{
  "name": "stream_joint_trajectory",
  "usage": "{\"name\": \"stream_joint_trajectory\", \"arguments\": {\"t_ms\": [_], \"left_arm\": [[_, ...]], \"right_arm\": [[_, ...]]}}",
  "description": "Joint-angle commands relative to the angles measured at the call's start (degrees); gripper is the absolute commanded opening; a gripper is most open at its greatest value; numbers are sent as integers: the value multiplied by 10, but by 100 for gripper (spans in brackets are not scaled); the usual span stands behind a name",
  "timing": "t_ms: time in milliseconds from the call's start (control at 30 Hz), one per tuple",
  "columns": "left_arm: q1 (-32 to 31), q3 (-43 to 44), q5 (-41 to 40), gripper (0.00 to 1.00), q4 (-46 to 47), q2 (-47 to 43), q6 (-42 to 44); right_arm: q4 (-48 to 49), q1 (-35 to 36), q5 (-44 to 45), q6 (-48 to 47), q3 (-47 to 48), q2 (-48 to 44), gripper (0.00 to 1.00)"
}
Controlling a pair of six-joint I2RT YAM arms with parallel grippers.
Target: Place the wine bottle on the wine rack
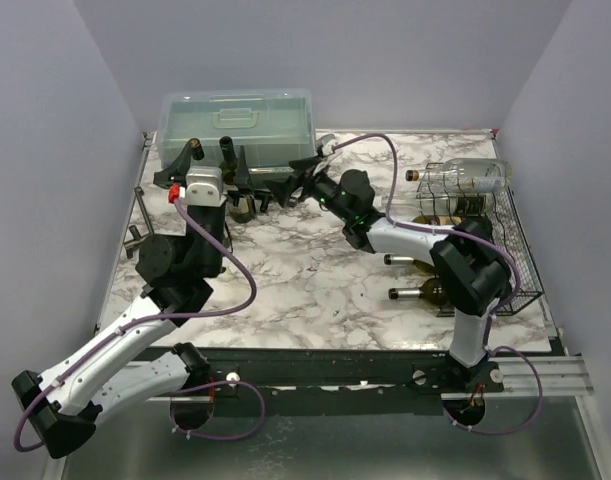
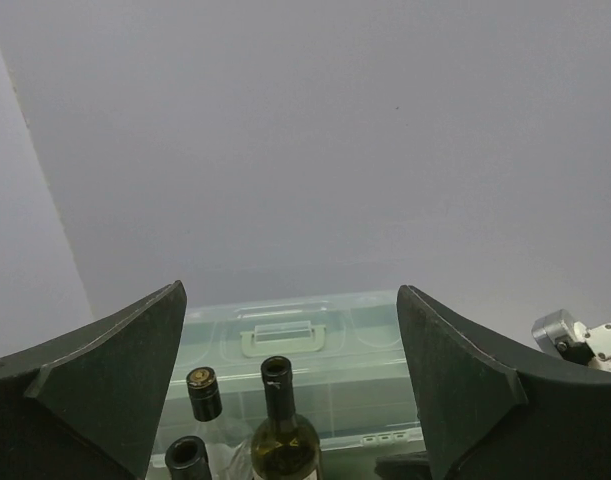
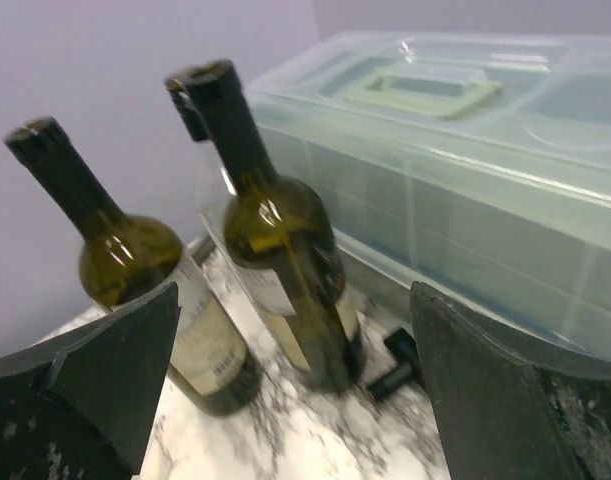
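Though pale labels wrapped the two green wine bottles [image 3: 285, 270], their print was too blurred to read. At left, the left gripper [image 2: 290, 295] gaped wide and gripped nothing, its arm stretched forward toward those standing bottles in front of a translucent box [image 1: 235, 120]. The right gripper [image 3: 293, 292], likewise spread wide and empty, pointed left at them from a bent arm. Far right, the black wire wine rack [image 1: 515, 250] cradled other bottles [image 1: 463, 180] lying down.
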Motion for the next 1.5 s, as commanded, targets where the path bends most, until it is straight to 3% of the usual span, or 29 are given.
{"name": "stream_joint_trajectory", "arguments": {"t_ms": [0, 167, 267, 667, 833, 1033, 1367, 1467], "left_arm": [[29, 33, 8, 88, -33, 13, -32], [67, 62, 13, 90, -78, 20, -67], [77, 65, 13, 91, -83, 11, -72], [80, 48, 10, 96, -63, -7, -68], [80, 39, 6, 99, -50, -14, -67], [78, 34, 3, 99, -41, -15, -67], [76, 28, 5, 99, -34, -18, -66], [73, 27, 7, 99, -34, -18, -66]], "right_arm": [[78, 37, 58, -2, 62, 40, 100], [15, 49, 84, 1, 165, 112, 100], [30, 53, 72, 5, 203, 147, 100], [-17, 97, 100, -63, 353, 248, 99], [-37, 112, 157, -90, 398, 281, 95], [-109, 118, 195, -100, 475, 320, 86], [-123, 120, 198, -120, 468, 318, 59], [-120, 120, 182, -126, 451, 305, 45]]}}
